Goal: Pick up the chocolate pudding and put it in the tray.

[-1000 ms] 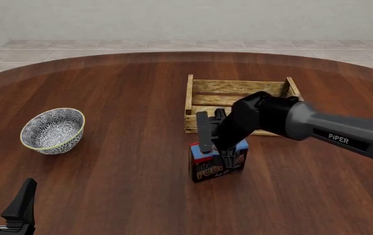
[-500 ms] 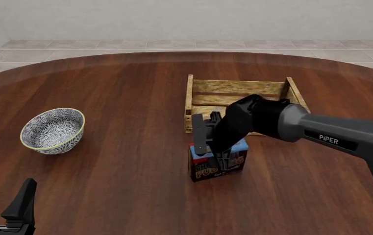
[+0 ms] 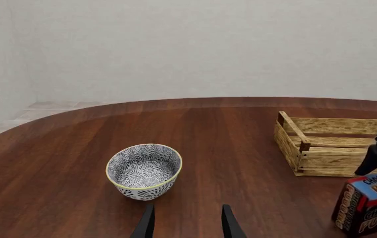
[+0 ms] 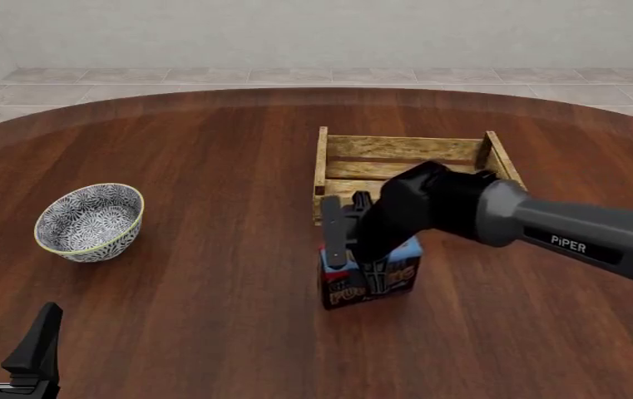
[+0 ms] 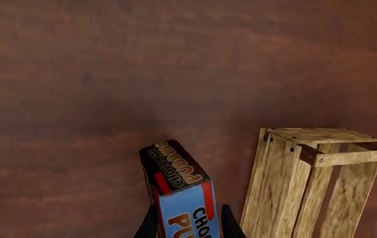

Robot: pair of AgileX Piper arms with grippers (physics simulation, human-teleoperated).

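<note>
Blue-topped chocolate pudding [image 4: 369, 279] sits just in front of the tray [image 4: 333, 170], and my right gripper [image 4: 358, 247] looks clamped on it, so I judge the lift and drop-in remain, while my left gripper [image 3: 187, 225] idles spread apart well away.

Round patterned bowl [image 4: 89, 221], blue-white inside and out with a thin yellow rim, lying tipped on the dark wooden table [image 4: 205, 166]. The bowl sits toward the table's left side as the front view shows it, well in from the curved edge. Beyond the table's far edge lies a pale tiled floor [image 4: 127, 79], which meets a plain light wall [image 4: 316, 33]. In the left wrist view the bowl [image 3: 144, 171] shows its hollow interior.
</note>
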